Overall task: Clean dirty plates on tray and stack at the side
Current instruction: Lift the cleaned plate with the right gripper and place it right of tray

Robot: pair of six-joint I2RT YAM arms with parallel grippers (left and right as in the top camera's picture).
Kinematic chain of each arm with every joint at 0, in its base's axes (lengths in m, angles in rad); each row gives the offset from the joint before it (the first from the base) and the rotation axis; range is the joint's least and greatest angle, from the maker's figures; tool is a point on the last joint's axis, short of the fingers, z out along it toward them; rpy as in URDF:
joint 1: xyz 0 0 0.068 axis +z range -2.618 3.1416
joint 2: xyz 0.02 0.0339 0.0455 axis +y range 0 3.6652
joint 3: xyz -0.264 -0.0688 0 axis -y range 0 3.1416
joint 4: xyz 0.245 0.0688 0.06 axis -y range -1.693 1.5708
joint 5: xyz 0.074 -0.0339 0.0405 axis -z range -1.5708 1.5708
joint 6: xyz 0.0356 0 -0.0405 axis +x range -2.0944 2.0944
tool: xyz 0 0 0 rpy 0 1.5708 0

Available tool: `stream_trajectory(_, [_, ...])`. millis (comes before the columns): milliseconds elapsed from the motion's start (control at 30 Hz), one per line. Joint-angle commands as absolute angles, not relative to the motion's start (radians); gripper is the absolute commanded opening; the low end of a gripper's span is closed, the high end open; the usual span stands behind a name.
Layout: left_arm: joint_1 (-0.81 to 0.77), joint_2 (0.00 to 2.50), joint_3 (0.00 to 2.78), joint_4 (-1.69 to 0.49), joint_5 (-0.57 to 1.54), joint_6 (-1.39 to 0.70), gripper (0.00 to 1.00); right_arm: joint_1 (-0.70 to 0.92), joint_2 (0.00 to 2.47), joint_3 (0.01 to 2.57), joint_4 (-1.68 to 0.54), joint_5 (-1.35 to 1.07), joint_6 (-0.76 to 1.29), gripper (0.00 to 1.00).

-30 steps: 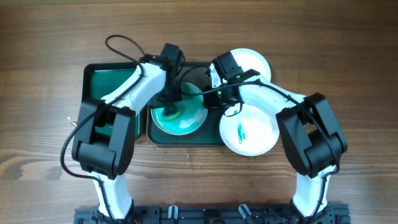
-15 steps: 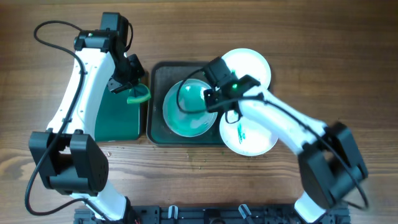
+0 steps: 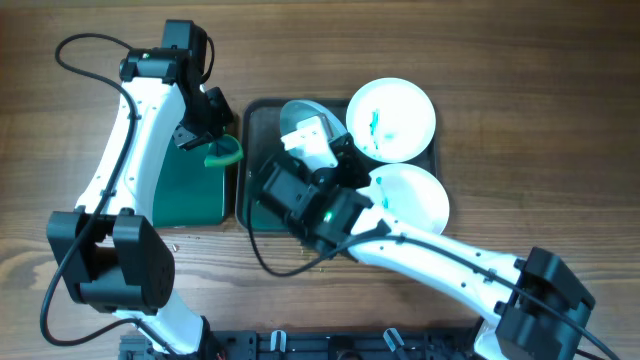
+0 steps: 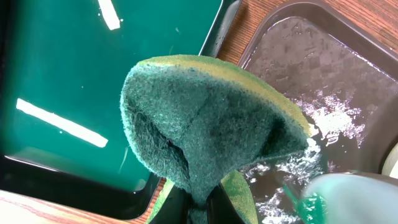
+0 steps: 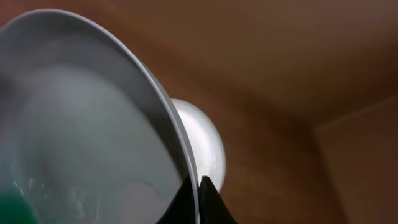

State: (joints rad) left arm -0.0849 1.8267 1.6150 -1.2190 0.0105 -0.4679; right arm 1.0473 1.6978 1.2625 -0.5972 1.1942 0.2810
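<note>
Over on the left, the left gripper is clamped tight on the sponge. The left wrist view shows the jaws pinching it from below so that the green scouring pad folds up into a cone. It hangs right above the strip where the bright green tray meets the dark tray. The dark tray's floor is glistening wet.

Now the right arm, reaching clean across the dark tray. The right gripper has 1 plate in hand, and the lifted plate is steeply tilted above the far-left part of the tray. The right wrist camera shows it well: 2 dark fingertips closed narrowly on the rim, with the plate's white bowl filling the left of that view. A blurred plate edge with a green mark also pokes into the left wrist view at bottom right.

The other 2 plates lie flat. One smeared plate sits at the tray's far-right corner, green streak showing. The third plate sits at the near-right corner, just beside it, reading white with green marks from above and partly under the right arm. All of this is on the wooden table.
</note>
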Motion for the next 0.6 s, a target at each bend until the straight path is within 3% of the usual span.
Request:
stream_trajectory(0, [-0.081, 1.819, 1.625, -1.216, 0.026, -0.449, 0.04, 1.103, 1.675, 1.269, -0.503, 1.509, 0.122, 0.04])
stream_trajectory(233, [-0.081, 1.819, 1.625, -1.216, 0.026, -0.449, 0.04, 1.135, 1.675, 1.269, -0.24, 1.521, -0.157, 0.04])
stream_trajectory(467, [-0.081, 1.819, 1.625, -1.216, 0.026, -0.449, 0.04, 1.134, 1.675, 1.268, -0.246, 1.477, -0.12, 0.04])
stream_trajectory(567, [-0.081, 1.819, 1.625, -1.216, 0.026, -0.449, 0.04, 1.113, 1.675, 1.268, -0.397, 1.347, 0.018, 0.04])
